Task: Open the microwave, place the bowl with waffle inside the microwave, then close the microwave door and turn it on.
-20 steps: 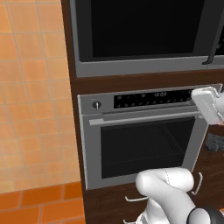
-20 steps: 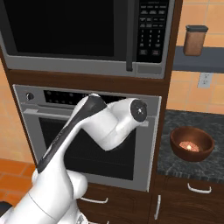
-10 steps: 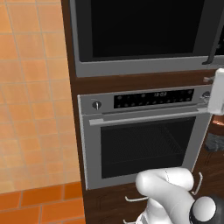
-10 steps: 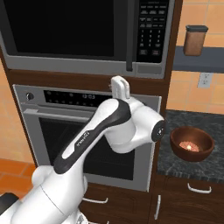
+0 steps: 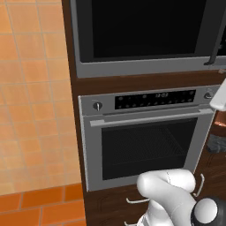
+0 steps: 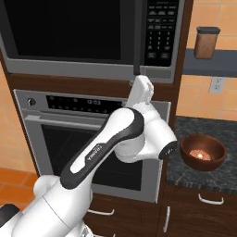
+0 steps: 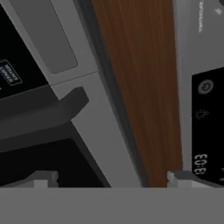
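Observation:
The microwave point(image 6: 69, 37) is built in above the oven, and its door point(image 5: 145, 26) of black glass is closed. The door's dark vertical bar handle point(image 6: 137, 41) runs beside the keypad. My gripper point(image 6: 140, 78) points forward just below the handle's lower end. In the hand view the gripper point(image 7: 109, 181) is open with nothing between its fingertips point(image 7: 43, 178), and the handle's end point(image 7: 48, 114) lies a little ahead of them. The reddish-brown bowl point(image 6: 202, 152), with the waffle in it, stands on the dark counter to the right.
The silver oven point(image 6: 69, 139) with its knobs and horizontal handle sits under the microwave, behind my arm. A brown canister point(image 6: 206, 42) stands on a shelf at the upper right. Drawers with white handles point(image 6: 210, 200) lie below the counter point(image 6: 222, 178).
My arm has unfolded and the hand has swung up and to the right, from in front of the oven panel to just under the microwave handle.

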Robot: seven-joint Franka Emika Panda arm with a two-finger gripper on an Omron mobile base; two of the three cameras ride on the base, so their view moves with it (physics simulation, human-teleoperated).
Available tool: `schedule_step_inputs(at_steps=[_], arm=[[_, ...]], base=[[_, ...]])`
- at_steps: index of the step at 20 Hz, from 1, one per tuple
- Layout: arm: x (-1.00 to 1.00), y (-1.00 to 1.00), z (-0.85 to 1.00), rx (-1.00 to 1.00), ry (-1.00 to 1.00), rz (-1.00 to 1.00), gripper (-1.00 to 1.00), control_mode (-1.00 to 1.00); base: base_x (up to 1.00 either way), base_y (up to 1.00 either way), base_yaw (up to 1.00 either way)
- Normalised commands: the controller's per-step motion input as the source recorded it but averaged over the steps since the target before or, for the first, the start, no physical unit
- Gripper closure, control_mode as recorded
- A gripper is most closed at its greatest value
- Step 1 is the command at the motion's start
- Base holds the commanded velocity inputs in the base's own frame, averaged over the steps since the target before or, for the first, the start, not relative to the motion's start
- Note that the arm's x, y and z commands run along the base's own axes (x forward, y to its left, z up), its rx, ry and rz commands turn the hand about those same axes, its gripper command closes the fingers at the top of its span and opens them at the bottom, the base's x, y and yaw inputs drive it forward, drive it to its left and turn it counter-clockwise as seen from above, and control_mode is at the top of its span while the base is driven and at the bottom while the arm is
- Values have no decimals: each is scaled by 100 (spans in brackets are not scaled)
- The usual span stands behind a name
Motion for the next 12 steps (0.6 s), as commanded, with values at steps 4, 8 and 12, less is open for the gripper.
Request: schedule_step_inputs(at_steps=[4,8,12], arm=[[0,0,0,0,3,0,-100,-100],[-6,0,11,5,0,0,-100,-100],[0,-4,50,15,0,0,-100,-100]], base=[[0,0,0],[0,0,0],[0,0,0]])
